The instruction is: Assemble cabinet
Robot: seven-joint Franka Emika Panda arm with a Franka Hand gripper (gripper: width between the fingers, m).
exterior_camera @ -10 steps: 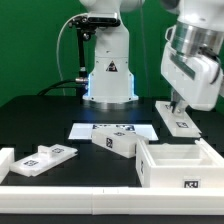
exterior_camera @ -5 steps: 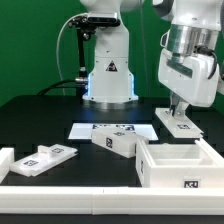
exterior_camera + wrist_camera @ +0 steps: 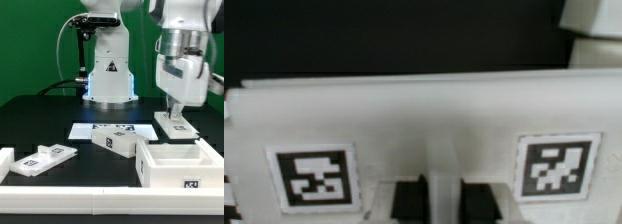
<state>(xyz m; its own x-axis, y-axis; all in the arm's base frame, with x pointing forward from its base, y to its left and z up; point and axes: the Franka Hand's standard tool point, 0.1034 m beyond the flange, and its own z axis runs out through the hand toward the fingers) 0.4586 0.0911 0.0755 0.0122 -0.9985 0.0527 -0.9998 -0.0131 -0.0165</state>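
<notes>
The arm (image 3: 185, 45) rose from its base at the back of the tabletop (image 3: 40, 118) and reached over to the exterior view's right. Its wrist pointed almost straight down, with the hand held upright above the work.

The gripper (image 3: 177, 108) was almost closed, its two fingers (image 3: 402, 205) drawn together with only a narrow gap between them. A white panel's thin raised ridge was most likely clamped in it. Its tips sat low on a flat white panel (image 3: 178, 124) of the cabinet, at or just above that panel's top face. Whether they actually pressed on that face could not be told.

The flat white panel hung face up above the tabletop directly under the gripper. In the wrist view it filled most of the picture, showing two square black-and-white tags, one (image 3: 313, 174) on each side (image 3: 558, 162) of the fingers.

The cabinet's box body (image 3: 165, 176) stood open side up just in front of the panel, near the gripper but apart from it. A small white block (image 3: 115, 142) lay near the middle of the tabletop, partly over the marker board (image 3: 85, 130). A longer white piece (image 3: 45, 158) lay well apart, toward the exterior view's left.
</notes>
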